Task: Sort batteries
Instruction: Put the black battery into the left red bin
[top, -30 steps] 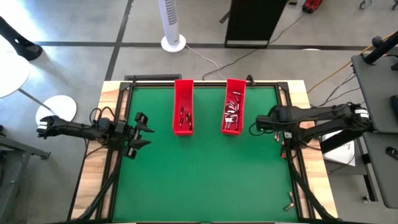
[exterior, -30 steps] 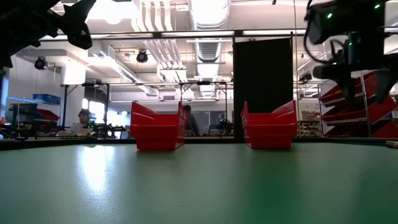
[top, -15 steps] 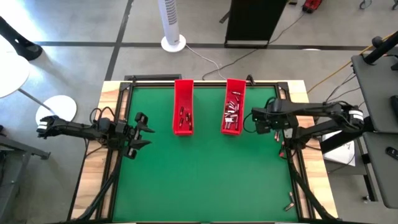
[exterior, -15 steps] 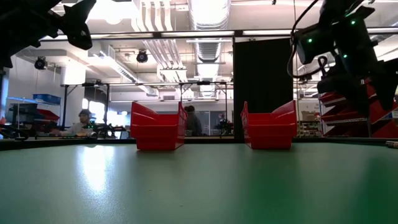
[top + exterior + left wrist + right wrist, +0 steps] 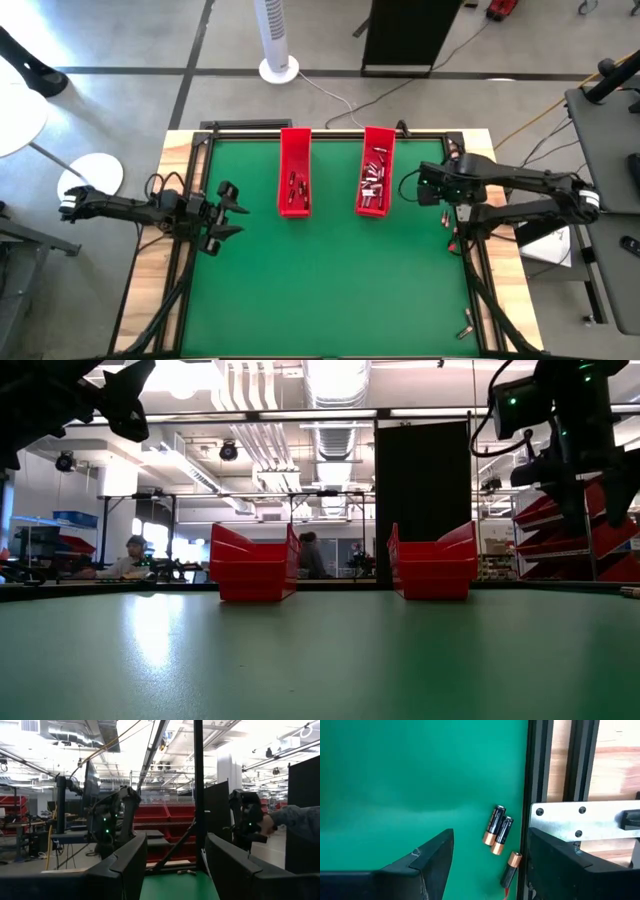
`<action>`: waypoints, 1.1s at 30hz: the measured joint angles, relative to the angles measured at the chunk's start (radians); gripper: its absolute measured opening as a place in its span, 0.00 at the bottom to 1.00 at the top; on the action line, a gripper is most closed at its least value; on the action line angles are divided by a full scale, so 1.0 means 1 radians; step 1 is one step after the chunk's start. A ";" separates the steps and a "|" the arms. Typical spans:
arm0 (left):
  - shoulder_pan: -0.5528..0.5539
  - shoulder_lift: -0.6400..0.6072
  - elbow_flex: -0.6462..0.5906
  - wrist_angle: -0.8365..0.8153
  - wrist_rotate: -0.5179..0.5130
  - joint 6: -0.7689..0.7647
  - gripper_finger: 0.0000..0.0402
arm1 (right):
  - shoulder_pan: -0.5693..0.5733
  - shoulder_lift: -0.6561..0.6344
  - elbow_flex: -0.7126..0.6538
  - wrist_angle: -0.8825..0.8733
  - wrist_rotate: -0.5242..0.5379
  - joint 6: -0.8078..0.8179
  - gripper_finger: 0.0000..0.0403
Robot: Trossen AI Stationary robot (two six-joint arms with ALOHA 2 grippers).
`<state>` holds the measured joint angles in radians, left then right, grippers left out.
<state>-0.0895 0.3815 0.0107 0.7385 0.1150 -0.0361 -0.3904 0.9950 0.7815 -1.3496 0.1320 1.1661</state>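
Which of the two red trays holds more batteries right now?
The right tray, nearest the right gripper: it holds a pile of silvery batteries, whereas the left tray holds only a few dark ones.

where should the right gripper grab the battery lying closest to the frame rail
Grip that battery across its black mid-body, coming straight down from above. It lies flat on the green mat, hard against the black rail, so the right gripper's open fingers would best straddle it along the rail's line.
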 joint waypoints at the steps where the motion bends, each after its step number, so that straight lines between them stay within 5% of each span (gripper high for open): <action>1: 0.000 0.000 0.000 -0.002 0.000 -0.003 0.45 | -0.001 -0.008 0.000 -0.001 0.005 0.004 0.60; 33: 0.000 0.000 0.000 0.000 0.000 -0.025 0.45 | -0.156 0.053 0.002 0.003 0.052 -0.111 0.58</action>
<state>-0.0895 0.3813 0.0108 0.7383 0.1154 -0.0612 -0.5465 1.0477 0.7834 -1.3468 0.1840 1.0553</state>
